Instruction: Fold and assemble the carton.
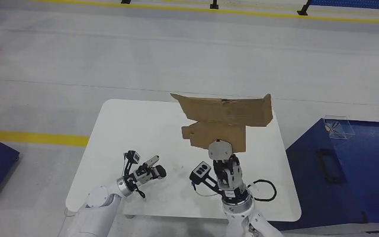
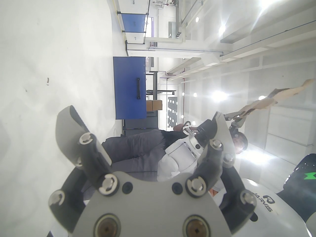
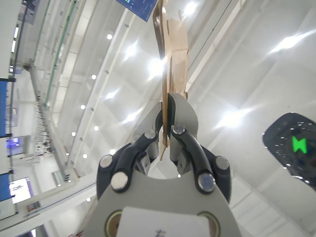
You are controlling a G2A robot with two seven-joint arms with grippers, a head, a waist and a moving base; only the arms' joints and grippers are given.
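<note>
White and round-cornered, the table (image 1: 118, 148) was the largest thing before me, with a blue cabinet (image 1: 331, 172) standing just beyond its right side. Next in size was the brown, flattened cardboard carton (image 1: 228, 115), not yet folded into a box: its wide upper panel spread across the table's far right part in the top view, with a narrower panel hanging below it toward me. I held it clear of the tabletop by that lower panel. My right gripper (image 1: 224, 145) sat at the carton's near edge, and in my right wrist view the jaws of that gripper (image 3: 167, 104) were pressed together on the thin cardboard (image 3: 177, 60), which rose edge-on from between them and was slightly bowed near its far end. My left gripper (image 1: 157, 166) hung over the near left part of the table, well apart from the carton, and its jaws (image 2: 143, 117) were spread wide with nothing between them. From that wrist, the carton (image 2: 279, 97) showed farther off as a thin tan sliver.
</note>
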